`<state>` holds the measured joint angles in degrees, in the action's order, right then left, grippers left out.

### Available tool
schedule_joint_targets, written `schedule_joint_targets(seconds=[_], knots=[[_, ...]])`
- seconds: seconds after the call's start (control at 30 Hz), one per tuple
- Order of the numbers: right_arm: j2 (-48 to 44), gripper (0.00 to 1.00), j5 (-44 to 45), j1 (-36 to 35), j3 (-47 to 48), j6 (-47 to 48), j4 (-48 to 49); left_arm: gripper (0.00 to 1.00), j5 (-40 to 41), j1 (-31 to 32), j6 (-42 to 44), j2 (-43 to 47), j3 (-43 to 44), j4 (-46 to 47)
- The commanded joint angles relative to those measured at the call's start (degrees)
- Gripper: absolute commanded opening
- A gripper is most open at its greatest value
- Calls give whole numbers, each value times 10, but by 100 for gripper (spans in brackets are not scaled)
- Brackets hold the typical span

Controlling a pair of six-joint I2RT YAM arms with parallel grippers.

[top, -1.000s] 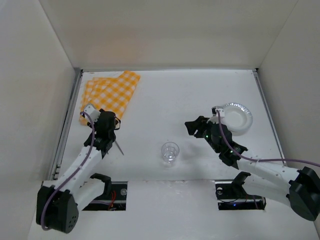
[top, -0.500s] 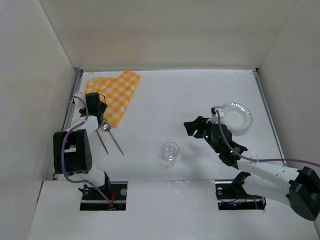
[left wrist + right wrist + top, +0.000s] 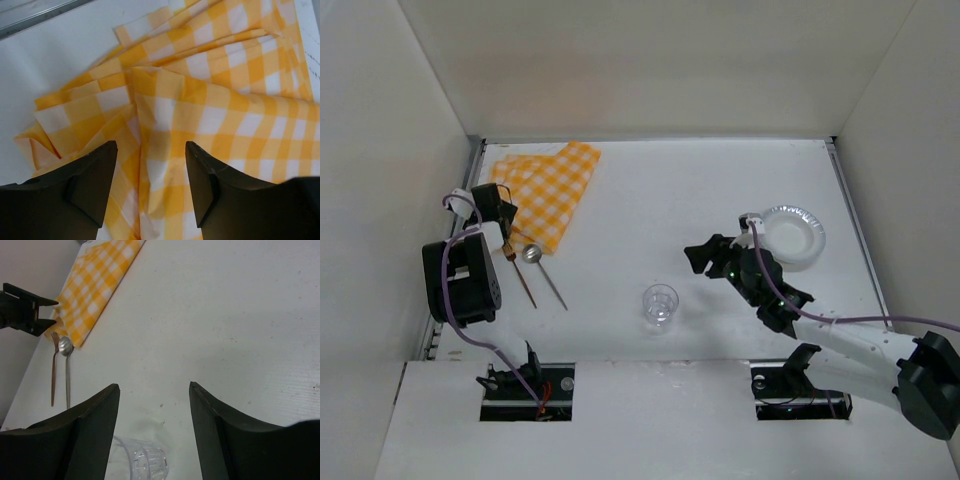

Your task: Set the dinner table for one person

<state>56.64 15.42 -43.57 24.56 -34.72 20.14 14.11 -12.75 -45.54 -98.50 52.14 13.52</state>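
Note:
The dinner table (image 3: pixel 700 190) is a flat white surface. An orange-and-white checked cloth (image 3: pixel 548 185) lies crumpled at its back left. My left gripper (image 3: pixel 503 212) hangs open over the cloth's near-left corner; in the left wrist view (image 3: pixel 150 170) the cloth (image 3: pixel 210 100) fills the gap between the jaws. A fork (image 3: pixel 523 282) and a spoon (image 3: pixel 546 274) lie side by side just in front of the cloth. A clear plastic cup (image 3: pixel 660 303) stands mid-table. A silver paper plate (image 3: pixel 794 236) sits at the right. My right gripper (image 3: pixel 703 254) is open and empty, between the cup and the plate.
White walls enclose the table on three sides, and metal rails (image 3: pixel 458 240) run along its side edges. The right wrist view shows the cup (image 3: pixel 142 460) low between the jaws, with the spoon (image 3: pixel 66 371), fork (image 3: pixel 52 375) and cloth (image 3: pixel 97 282) farther off.
My left arm has swung back and left, from over the cutlery to the cloth's corner. The fork and spoon now lie uncovered on the table. The right arm has barely moved.

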Motion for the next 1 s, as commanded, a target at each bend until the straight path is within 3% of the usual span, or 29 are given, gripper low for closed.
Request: schedule_joint_targets(seconds=[0.0,0.17,0.4,0.77,0.97], knots=[[8,64,-10,-4,19,3,31,55,-12,-8,-5,-10,18,1],[8,64,-12,-10,22,3,32,53,-14,-10,1,-45,46,2],[14,64,-14,-16,25,4,30,42,-15,-4,7,-72,93,5],[22,63,-12,-20,29,8,31,2,-29,51,24,-72,126,3],[-7,63,6,-16,11,-5,42,0,-37,166,54,-18,156,19]])
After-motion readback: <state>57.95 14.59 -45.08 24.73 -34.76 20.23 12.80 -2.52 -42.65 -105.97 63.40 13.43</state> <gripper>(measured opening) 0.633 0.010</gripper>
